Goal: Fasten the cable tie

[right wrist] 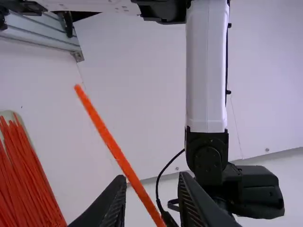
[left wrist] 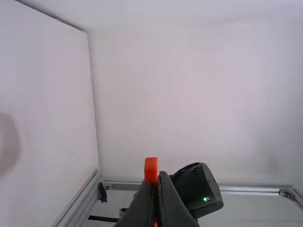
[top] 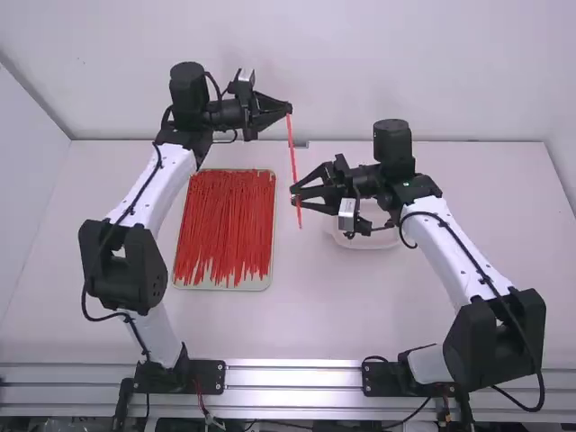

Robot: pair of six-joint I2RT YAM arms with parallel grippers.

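Orange-red cable tie (top: 292, 153) hangs clear of the white table (top: 90, 180), slightly tilted from vertical, between the two arms. Its upper end is clenched in the left gripper (top: 286, 109), which is raised above the far edge of the table; in the left wrist view the fingers (left wrist: 165, 198) are pressed together on the tie's head (left wrist: 151, 169). The lower part of the strap passes between the spread fingers of the right gripper (top: 297, 198). In the right wrist view those fingers (right wrist: 112, 204) stand apart with the strap (right wrist: 113, 151) running between them, nearer one finger; contact cannot be confirmed. A pale tray (top: 225, 287) lies on the table beside the left arm, carrying a loose stock of further orange-red ties (top: 225, 225). A white bowl (top: 360, 245) sits under the right wrist, partly hidden.
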